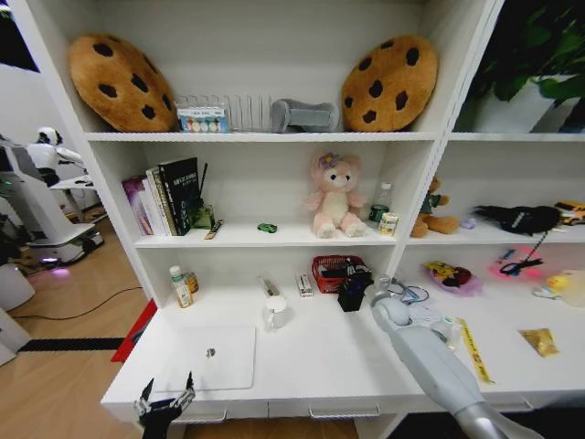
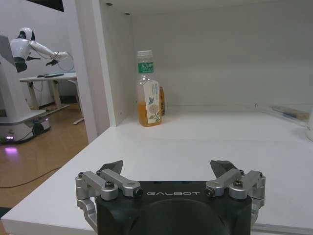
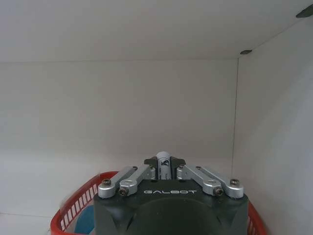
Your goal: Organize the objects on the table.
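1. My right gripper (image 3: 165, 169) hangs over the red basket (image 1: 331, 272), fingers pinching a small white item (image 3: 163, 164)
2. My left gripper (image 1: 165, 401) idles far left of the basket, fingers spread
3. I judge more remains: right of the basket lie a yellow strip (image 1: 473, 349) and yellow packet (image 1: 541, 341) on the table (image 1: 320, 352)

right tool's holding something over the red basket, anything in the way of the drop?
Nothing visible. The right tool is shut on a small white item over the red basket, with open air between them; a blue thing already lies inside. The left tool waits open at the table's front edge.
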Controlling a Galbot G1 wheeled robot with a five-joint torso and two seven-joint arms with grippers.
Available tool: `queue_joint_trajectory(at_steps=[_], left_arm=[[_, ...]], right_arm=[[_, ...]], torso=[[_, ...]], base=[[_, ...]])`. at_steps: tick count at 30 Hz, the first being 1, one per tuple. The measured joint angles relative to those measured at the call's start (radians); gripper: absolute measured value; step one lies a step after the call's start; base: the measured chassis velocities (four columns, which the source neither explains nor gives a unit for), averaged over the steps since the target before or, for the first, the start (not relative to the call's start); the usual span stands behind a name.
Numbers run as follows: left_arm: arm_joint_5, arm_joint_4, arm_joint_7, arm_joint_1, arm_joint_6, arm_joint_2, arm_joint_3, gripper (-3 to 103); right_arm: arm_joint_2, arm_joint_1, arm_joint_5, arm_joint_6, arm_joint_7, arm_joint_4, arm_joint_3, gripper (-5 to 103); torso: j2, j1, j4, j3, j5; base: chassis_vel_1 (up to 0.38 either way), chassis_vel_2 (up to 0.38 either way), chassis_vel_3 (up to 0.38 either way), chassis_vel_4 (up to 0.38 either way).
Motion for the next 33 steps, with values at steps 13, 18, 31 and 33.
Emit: queue_joint_trajectory(at_steps=[13, 18, 31, 33], left_arm=[[-0.006, 0.001, 0.000, -0.002, 0.000, -0.001, -0.002, 98], [-0.005, 0.002, 0.000, -0.003, 0.000, -0.003, -0.002, 98], [-0.001, 0.004, 0.000, 0.000, 0.000, -0.005, 0.005, 98], [0.001, 0.004, 0.000, 0.002, 0.000, -0.005, 0.008, 98]], right_arm=[[0.005, 0.019, -0.001, 0.010, -0.004, -0.013, -0.020, 33], [-0.006, -0.013, 0.003, 0.013, -0.006, 0.038, -0.003, 36], [-0.058, -0.340, -0.002, 0.002, 0.076, 0.427, 0.137, 47], [-0.064, -0.389, -0.009, 0.002, 0.088, 0.485, 0.175, 48]], torso=[[0.000, 0.000, 0.0000, 0.000, 0.0000], [0.000, 0.000, 0.0001, 0.000, 0.0000], [0.000, 0.000, 0.0002, 0.000, -0.0001], [0.000, 0.000, 0.0001, 0.000, 0.0000]], base=[[0.000, 0.000, 0.000, 0.000], [0.000, 0.000, 0.000, 0.000], [0.000, 0.000, 0.000, 0.000], [0.000, 0.000, 0.000, 0.000]])
